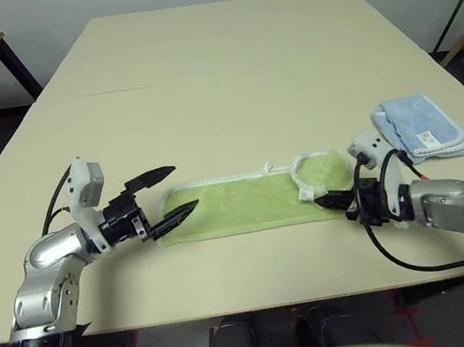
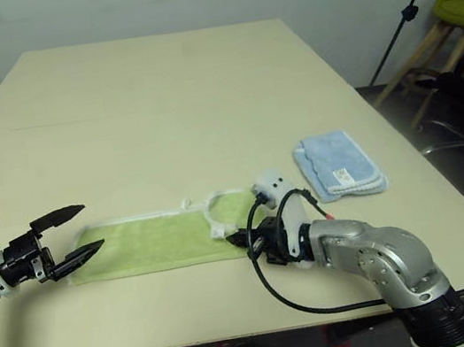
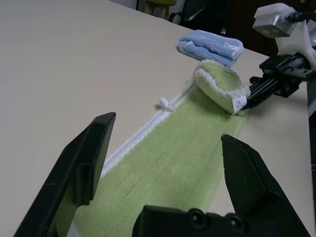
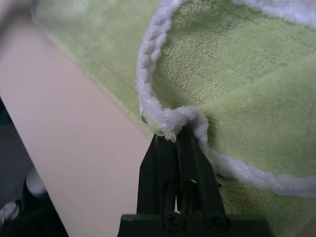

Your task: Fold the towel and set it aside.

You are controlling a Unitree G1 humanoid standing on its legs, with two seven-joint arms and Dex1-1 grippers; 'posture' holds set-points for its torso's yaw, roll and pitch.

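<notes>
At my right gripper (image 1: 325,201), jaws are pressed together on the white-edged near corner of the towel (image 1: 238,206), with that end turned over into a small rolled flap. My left gripper (image 1: 171,192) has its jaws spread wide at the towel's opposite end, one finger above the cloth and the other at its edge, gripping nothing. Beyond them: the lime-green towel lies as a long strip along the near edge of the counter (image 1: 224,76); a folded light-blue cloth (image 1: 419,128) rests near its right end.

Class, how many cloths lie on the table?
2: the green towel near the front edge, between the arms; the folded blue cloth to its right.
</notes>
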